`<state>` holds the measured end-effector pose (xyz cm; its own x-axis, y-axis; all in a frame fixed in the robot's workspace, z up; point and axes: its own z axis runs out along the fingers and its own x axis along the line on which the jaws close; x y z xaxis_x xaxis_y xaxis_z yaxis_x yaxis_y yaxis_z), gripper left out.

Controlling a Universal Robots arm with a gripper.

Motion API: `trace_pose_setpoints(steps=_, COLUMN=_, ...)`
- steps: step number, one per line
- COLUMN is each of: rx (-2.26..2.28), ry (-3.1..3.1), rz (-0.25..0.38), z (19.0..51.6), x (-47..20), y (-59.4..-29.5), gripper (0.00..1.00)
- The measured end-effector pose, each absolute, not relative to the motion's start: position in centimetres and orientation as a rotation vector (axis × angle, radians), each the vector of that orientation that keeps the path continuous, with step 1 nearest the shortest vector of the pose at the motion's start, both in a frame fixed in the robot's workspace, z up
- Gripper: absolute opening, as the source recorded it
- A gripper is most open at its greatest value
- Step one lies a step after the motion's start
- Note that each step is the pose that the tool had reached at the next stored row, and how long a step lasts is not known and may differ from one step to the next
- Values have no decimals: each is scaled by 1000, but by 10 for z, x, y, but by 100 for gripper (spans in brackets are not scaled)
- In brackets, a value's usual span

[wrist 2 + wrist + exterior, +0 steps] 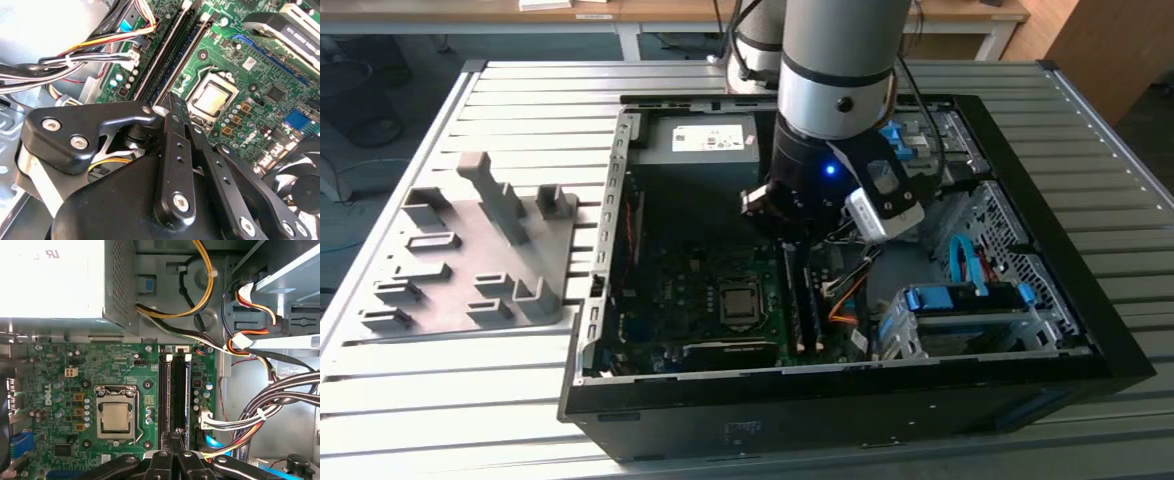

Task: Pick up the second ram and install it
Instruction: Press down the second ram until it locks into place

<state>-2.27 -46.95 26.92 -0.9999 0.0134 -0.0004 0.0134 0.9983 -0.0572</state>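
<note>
Your arm (834, 60) descends almost vertically from above, its grey tube ending in a black wrist section with a lit blue indicator. Your hand (174, 440) points straight down. In both wrist views you see its black linkages converge, the fingertips (172, 107) drawn together to a narrow point.

Even daylight fills the exterior view; the inside of the computer case (1014, 180) lies in shadow and a small blue light (829, 170) glows on the arm. In the first wrist view the power supply (50, 280) blows out white — glare — while the second wrist view shows the near black linkage sharply.
</note>
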Motion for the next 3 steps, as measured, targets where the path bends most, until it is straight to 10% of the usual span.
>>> trace_pose_setpoints(steps=3, rx=21, ry=3140, rz=-90, z=269, x=-23, y=-470, gripper=10)
